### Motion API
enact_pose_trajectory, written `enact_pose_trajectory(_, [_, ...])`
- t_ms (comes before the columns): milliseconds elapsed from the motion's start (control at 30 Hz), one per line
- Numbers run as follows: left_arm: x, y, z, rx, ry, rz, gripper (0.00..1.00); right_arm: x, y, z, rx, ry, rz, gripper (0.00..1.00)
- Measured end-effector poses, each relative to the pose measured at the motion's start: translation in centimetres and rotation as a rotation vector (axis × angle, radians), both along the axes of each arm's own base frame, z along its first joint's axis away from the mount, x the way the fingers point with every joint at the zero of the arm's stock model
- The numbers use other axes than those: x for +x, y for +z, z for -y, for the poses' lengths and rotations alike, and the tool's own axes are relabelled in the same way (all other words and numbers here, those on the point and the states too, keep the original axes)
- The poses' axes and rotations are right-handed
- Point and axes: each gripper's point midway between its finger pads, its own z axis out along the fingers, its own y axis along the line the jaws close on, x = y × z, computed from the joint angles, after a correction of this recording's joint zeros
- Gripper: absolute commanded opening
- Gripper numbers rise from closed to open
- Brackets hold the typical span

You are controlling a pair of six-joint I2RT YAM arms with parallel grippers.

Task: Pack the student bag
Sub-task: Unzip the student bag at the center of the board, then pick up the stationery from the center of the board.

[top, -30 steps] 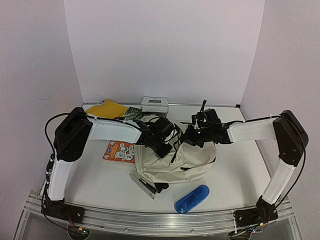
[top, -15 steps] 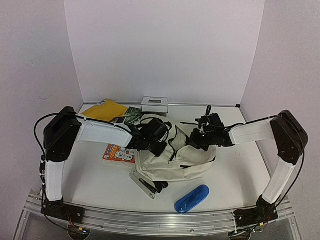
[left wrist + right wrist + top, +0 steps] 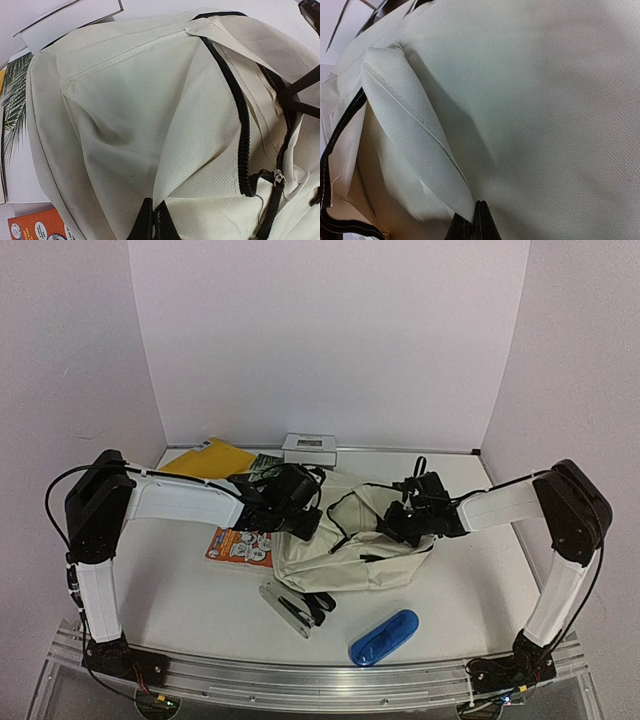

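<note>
The student bag (image 3: pixel 352 558), cream fabric with black zippers, lies in the middle of the table with its top opening stretched wide. My left gripper (image 3: pixel 300 517) is shut on a fold of the bag's cream fabric (image 3: pixel 165 150) at the left side of the opening; the black zipper (image 3: pixel 235 125) runs just right of it. My right gripper (image 3: pixel 400 520) is shut on a fold of the bag's fabric (image 3: pixel 420 140) at the right side of the opening. The bag fills both wrist views.
An orange booklet (image 3: pixel 238 543) lies left of the bag. A yellow envelope (image 3: pixel 212 457), a leaf-print book (image 3: pixel 264 467) and a white box (image 3: pixel 309 448) sit at the back. A grey stapler (image 3: pixel 288 607) and a blue case (image 3: pixel 384 637) lie in front.
Both grippers have pulled apart, the left one leftward and back, and the bag's opening has spread wider and flatter. The left arm has stretched out further to the left.
</note>
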Motion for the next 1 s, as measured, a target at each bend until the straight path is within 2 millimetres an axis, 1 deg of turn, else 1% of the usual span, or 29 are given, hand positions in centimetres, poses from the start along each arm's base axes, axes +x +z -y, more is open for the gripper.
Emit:
enact_pose_trajectory(200, [0.0,0.1,0.0,-0.050,-0.019,-0.027,0.00,0.1,0.2,-0.2,-0.016,0.045,0.024,0.01])
enact_pose_trajectory(233, [0.0,0.1,0.0,-0.053,-0.021,-0.029,0.00,0.1,0.3,-0.2,-0.019,0.052,0.028,0.12])
enact_pose_trajectory(267, [0.0,0.1,0.1,-0.063,-0.029,-0.040,0.01,0.2,0.6,-0.2,-0.029,0.077,0.042,0.16])
enact_pose_trajectory(300, [0.0,0.0,0.2,-0.069,-0.035,-0.047,0.04,0.3,1.0,-0.3,-0.032,0.090,0.053,0.22])
enact_pose_trajectory(333, [0.0,0.1,0.2,-0.077,-0.039,-0.055,0.11,0.4,1.4,-0.2,-0.042,0.105,0.069,0.31])
enact_pose_trajectory(367, [0.0,0.0,0.2,-0.084,-0.040,-0.065,0.14,0.4,2.0,0.1,-0.055,0.121,0.089,0.31])
enact_pose_trajectory(400, [0.0,0.0,0.2,-0.087,-0.039,-0.068,0.26,0.4,2.2,0.2,-0.059,0.125,0.094,0.48])
enact_pose_trajectory(433, [0.1,-0.1,0.0,-0.099,-0.035,-0.087,0.35,0.6,4.1,0.7,-0.067,0.143,0.138,0.57])
enact_pose_trajectory(467, [0.3,-0.1,-0.2,-0.114,-0.024,-0.101,0.39,0.6,5.9,0.9,-0.070,0.160,0.181,0.61])
enact_pose_trajectory(500, [0.4,0.0,-0.3,-0.119,-0.025,-0.106,0.46,0.7,6.9,1.1,-0.069,0.162,0.204,0.65])
enact_pose_trajectory(533, [0.4,0.2,-0.5,-0.132,-0.017,-0.117,0.57,0.7,8.2,1.2,-0.075,0.179,0.238,0.72])
enact_pose_trajectory(567, [0.6,0.8,-0.9,-0.161,-0.003,-0.133,0.69,0.4,10.2,1.3,-0.078,0.202,0.286,0.75])
enact_pose_trajectory(600, [0.6,1.3,-1.0,-0.179,0.001,-0.140,0.76,-0.1,11.7,1.3,-0.078,0.226,0.323,0.78])
enact_pose_trajectory(633, [0.7,2.0,-1.2,-0.202,0.006,-0.145,0.80,-0.6,12.9,1.2,-0.076,0.244,0.347,0.80])
enact_pose_trajectory(700, [0.7,3.4,-1.6,-0.246,0.015,-0.150,0.88,-1.6,14.5,1.0,-0.072,0.281,0.381,0.82])
enact_pose_trajectory(733, [0.7,4.5,-2.0,-0.283,0.022,-0.156,0.89,-2.6,15.4,0.5,-0.073,0.315,0.404,0.83])
enact_pose_trajectory(767, [0.7,5.6,-2.4,-0.320,0.030,-0.164,0.90,-3.3,16.0,0.1,-0.071,0.338,0.415,0.83])
enact_pose_trajectory(800, [0.7,6.3,-2.7,-0.343,0.034,-0.167,0.91,-4.4,16.5,-0.8,-0.069,0.377,0.430,0.83])
enact_pose_trajectory(833, [0.7,6.7,-2.9,-0.360,0.036,-0.173,0.92,-5.0,16.7,-1.3,-0.066,0.397,0.434,0.83])
enact_pose_trajectory(867, [1.0,7.8,-3.8,-0.410,0.055,-0.187,0.93,-7.0,16.9,-3.3,-0.057,0.467,0.442,0.82])
enact_pose_trajectory(900, [1.4,8.4,-4.6,-0.442,0.073,-0.195,0.93,-8.3,16.8,-4.5,-0.052,0.511,0.440,0.82])
enact_pose_trajectory(933, [1.5,8.7,-5.2,-0.461,0.086,-0.206,0.94,-9.5,16.5,-5.6,-0.049,0.551,0.432,0.82])
enact_pose_trajectory(1000, [2.0,8.6,-7.0,-0.497,0.131,-0.234,0.95,-12.5,15.5,-8.2,-0.048,0.644,0.414,0.81])
